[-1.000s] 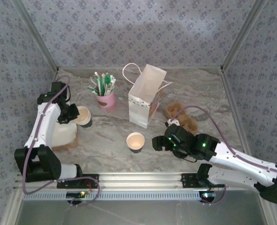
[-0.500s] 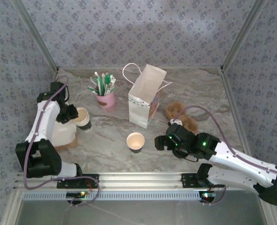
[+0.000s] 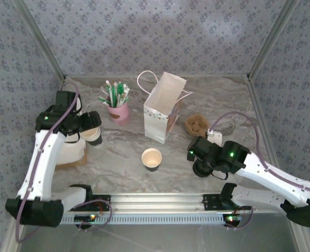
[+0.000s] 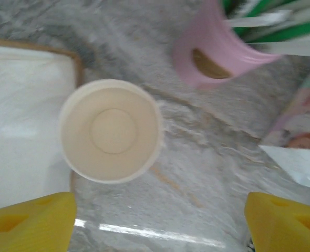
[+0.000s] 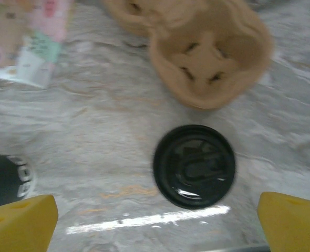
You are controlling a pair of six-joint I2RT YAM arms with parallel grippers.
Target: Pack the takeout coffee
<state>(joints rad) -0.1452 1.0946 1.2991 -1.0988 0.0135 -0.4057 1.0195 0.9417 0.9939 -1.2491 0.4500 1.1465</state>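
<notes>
Since both claws are spread wide with nothing pinched between their yellow fingers, this is mostly about the clutter around them.

Left claw (image 4: 157, 223): ahead of it and toward its left finger stands a lidless cup (image 4: 111, 131). It's cream paper with a round rolled rim, and you look straight down to its bottom. Tight against that cup's left side is a flat white napkin stack (image 4: 23, 121) on a brown tray (image 4: 77, 65). Ahead-right of the claw there's a glossy pink holder (image 4: 218, 58) stuffed with green and white sticks (image 4: 265, 21). Further right is the printed corner of the white paper bag (image 4: 302, 126).

Right claw (image 5: 160, 223): a round black lid (image 5: 194, 166), shiny plastic with moulded ridges, sits just ahead of the fingertips, a bit toward the right finger. From straight above I can't tell whether a cup is under it, so I can't say if that's the finished coffee. Just beyond it, across a strip of table, is a brown pulp-cardboard cup carrier (image 5: 213, 58), lumpy with slit pockets. Off to the claw's left is another cup (image 5: 5, 181) with a dark band.

Everything sits on a grey marble-look table (image 5: 92, 131) with a slight gloss.
</notes>
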